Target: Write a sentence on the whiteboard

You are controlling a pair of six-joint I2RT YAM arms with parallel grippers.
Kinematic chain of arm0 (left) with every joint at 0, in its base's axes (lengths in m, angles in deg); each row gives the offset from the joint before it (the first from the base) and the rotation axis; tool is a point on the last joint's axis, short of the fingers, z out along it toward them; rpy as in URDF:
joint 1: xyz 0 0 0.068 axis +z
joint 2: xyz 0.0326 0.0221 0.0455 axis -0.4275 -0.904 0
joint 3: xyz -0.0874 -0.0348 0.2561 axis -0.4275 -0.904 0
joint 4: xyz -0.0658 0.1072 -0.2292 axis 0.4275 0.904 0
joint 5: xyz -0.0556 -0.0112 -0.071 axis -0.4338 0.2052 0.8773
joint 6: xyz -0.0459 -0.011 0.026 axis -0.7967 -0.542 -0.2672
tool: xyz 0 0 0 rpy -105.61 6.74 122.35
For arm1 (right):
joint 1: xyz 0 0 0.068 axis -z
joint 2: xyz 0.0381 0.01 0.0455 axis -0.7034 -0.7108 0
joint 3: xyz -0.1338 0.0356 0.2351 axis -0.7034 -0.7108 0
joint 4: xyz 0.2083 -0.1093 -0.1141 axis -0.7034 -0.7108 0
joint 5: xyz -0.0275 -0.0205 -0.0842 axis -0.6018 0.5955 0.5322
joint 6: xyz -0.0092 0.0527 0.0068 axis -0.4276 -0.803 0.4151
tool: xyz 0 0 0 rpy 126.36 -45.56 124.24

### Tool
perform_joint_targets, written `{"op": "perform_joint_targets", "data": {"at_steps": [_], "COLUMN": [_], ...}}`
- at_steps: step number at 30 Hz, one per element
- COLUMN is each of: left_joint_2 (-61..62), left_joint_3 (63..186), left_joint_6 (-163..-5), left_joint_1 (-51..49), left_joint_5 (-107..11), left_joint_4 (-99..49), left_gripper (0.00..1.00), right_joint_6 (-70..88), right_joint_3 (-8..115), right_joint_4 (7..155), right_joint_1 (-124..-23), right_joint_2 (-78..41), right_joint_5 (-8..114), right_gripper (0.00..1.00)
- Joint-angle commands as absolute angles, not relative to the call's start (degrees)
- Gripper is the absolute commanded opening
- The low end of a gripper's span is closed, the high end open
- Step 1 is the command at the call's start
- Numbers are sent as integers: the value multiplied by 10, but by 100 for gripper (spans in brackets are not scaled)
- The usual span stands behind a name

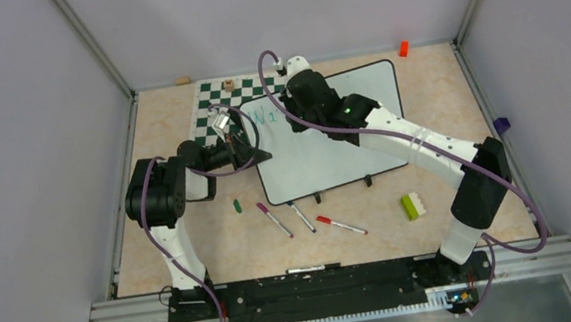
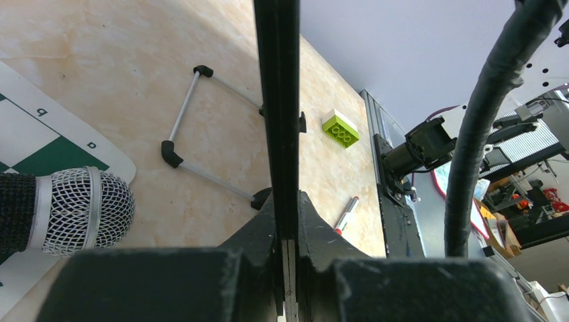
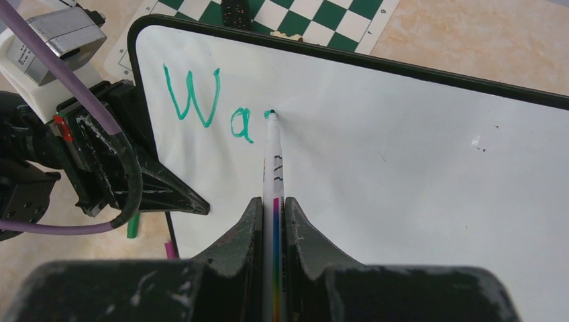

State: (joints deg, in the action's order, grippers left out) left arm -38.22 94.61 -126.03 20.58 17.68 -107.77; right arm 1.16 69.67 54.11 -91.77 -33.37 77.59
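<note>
Over on the right wrist view, the right gripper point(image 3: 274, 209) is clenched on a marker point(image 3: 274, 157), whose tip touches the board point(image 3: 416, 174) just right of the teal letters. Of the sentence point(image 3: 204, 107) we read only "Wa", plus a tiny stroke at the tip that we cannot make out as a letter. The board's near and right sides run out of this picture. At its left edge, the left gripper point(image 3: 164, 194) is clamped on the rim. In its own view we get the board edge-on, a black strip pinched between the fingers, so the writing face is hidden there. Beside that strip we spot a wire frame point(image 2: 180, 121), a green brick point(image 2: 340, 129) and a red-ended pen point(image 2: 346, 213). A mesh-headed thing like a microphone point(image 2: 74, 211) sits over the chess mat point(image 2: 50, 155), cut off at the left. From above, the board lies toward the far side of the table point(image 1: 386, 244), partly over the mat. The right arm covers the marker and its own fingers, with a faint "Wa" peeking out. Three pens point(image 1: 301, 217) lie near the board's near edge.
</note>
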Motion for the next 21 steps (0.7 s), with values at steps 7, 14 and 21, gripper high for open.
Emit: {"op": "perform_joint_targets", "data": {"at_steps": [7,14,21], "left_joint_2": [-366,-366,-366], "left_joint_3": [948,947,947], "left_joint_6": [-1238,-1238,-1238], "left_joint_1": [213,212,212], "left_joint_5": [158,159,158], "left_joint_4": [-1157,-1157,-1157], "left_gripper": [0,0,0], "right_joint_6": [6,8,3], "right_joint_3": [702,695,679], "right_joint_4": [554,552,534], "right_joint_1": [-904,-903,-903], "right_joint_2": [-322,-316,-309], "right_joint_5": [816,797,776], "right_gripper": [0,0,0]}}
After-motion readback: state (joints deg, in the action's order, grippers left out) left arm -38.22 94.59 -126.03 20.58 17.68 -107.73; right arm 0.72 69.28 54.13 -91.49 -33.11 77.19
